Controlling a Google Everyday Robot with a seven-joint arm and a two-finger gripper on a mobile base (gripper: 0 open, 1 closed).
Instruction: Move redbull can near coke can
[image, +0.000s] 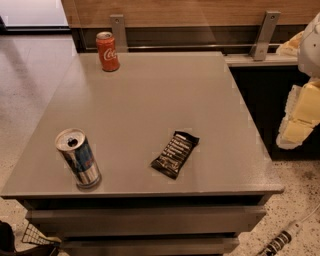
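Two cans stand well apart on the grey table (165, 100).
The redbull can (79, 159) is at lower left and the coke can (107, 51) at upper left. The gripper (300, 117) hangs at the right edge; I cannot tell its state.

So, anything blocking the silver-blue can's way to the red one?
Nothing visible: bare table between the redbull can and the coke can. The claw hangs off the table's right edge; a flat black snack bar lies roughly between it and the redbull can.
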